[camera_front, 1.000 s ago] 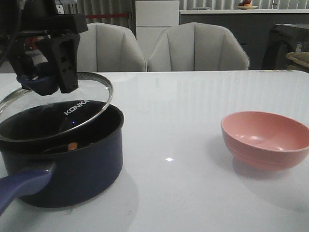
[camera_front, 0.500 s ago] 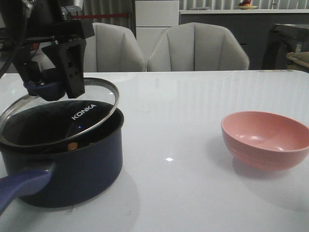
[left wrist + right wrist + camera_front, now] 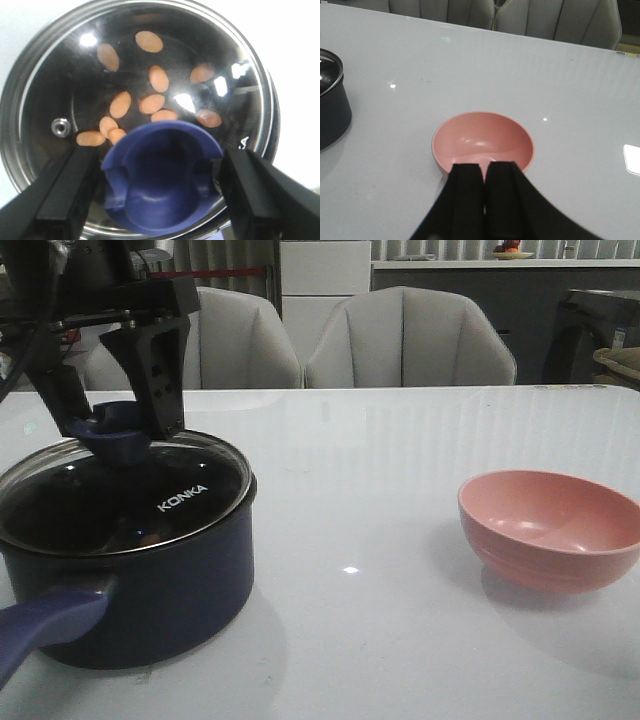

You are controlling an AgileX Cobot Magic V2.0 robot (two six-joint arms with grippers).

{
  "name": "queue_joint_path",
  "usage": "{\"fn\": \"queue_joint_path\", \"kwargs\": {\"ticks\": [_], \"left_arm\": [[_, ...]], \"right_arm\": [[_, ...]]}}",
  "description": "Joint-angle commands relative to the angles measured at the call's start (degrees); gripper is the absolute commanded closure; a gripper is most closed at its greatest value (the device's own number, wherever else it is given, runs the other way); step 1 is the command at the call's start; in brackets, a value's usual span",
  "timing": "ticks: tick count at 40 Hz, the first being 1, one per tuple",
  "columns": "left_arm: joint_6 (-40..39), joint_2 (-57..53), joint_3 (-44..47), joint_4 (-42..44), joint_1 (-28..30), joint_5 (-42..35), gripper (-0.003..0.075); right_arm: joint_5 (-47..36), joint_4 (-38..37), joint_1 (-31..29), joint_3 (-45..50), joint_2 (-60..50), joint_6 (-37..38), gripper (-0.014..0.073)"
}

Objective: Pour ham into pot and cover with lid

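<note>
Lid (image 3: 125, 490) sits on the pot (image 3: 150, 590) at the worktop's (image 3: 380, 640) near-left; your left claw (image 3: 115, 405) is right over it, fingers either side of the knob (image 3: 162, 180). In the left wrist view you see slim gaps between each finger (image 3: 60, 200) and the knob, so jaws look spread, not pinching; actual contact you can't tell for sure. Ham (image 3: 152, 103) lies inside the pot, seen through the glass, scattered just beyond the knob. Pot handle (image 3: 45, 625) sticks toward you at the near-left edge. Your right claw (image 3: 485, 175) is closed, fingers pressed together, holding nothing, hovering on the near side of the pink bowl (image 3: 550, 530). Bowl stands well apart from the pot on the right, near the right edge. Bare worktop runs between pot and bowl and behind both; chairs (image 3: 410, 340) at the far edge.
</note>
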Motion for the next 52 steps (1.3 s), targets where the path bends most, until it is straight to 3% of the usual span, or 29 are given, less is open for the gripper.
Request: {"fn": "queue_joint_path", "kwargs": {"ticks": [1,17,37,52], "left_arm": [[-0.26,-2.90,-1.89,-1.92,-0.36,2.98,0.0180],[-0.26,-2.77,-1.89,-1.82,-0.36,2.98,0.0181],[-0.26,-2.77,-1.89,-7.59,-0.36,2.98,0.0181],[-0.26,-12.13,-1.34,2.82,-0.14,2.98,0.0197]], "right_arm": [[-4.22,0.32,0.04,-1.50,0.35,-0.37,0.0449],[-4.22,0.32,0.04,-1.50,0.35,-0.37,0.0449],[-4.22,0.32,0.04,-1.50,0.35,-0.37,0.0449],[-4.22,0.32,0.04,-1.50,0.35,-0.37,0.0449]]}}
